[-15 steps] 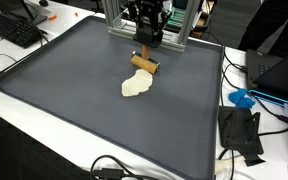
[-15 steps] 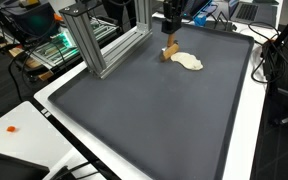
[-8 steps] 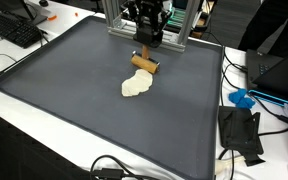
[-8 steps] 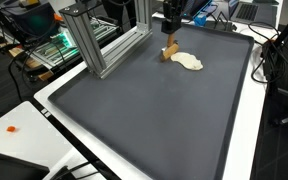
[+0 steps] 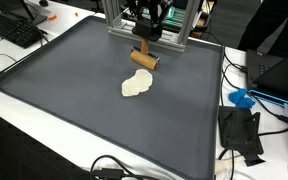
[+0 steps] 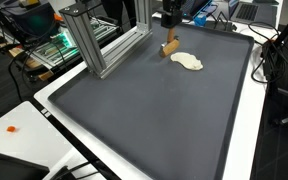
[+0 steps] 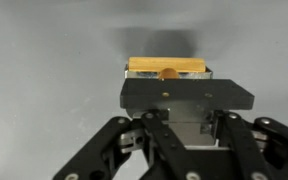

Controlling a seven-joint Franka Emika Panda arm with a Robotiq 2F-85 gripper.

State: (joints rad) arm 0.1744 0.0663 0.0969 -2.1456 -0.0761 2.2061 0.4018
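My gripper hangs over the far side of the dark grey mat, shut on the upright wooden handle of a small roller. The roller's wooden cylinder hangs a little above the mat, close to a flat cream dough-like lump lying on it. In an exterior view the gripper holds the roller just beside the cream lump. The wrist view shows the wooden cylinder lying crosswise beyond the fingers, past the black gripper body; the lump is hidden there.
An aluminium frame stands at the mat's far edge. A keyboard lies on the white table beside the mat. A blue object and a black device sit off the other side. Cables trail along the front edge.
The gripper has risen slightly, carrying the wooden cylinder up and a little away from the cream lump. The lump has not moved.
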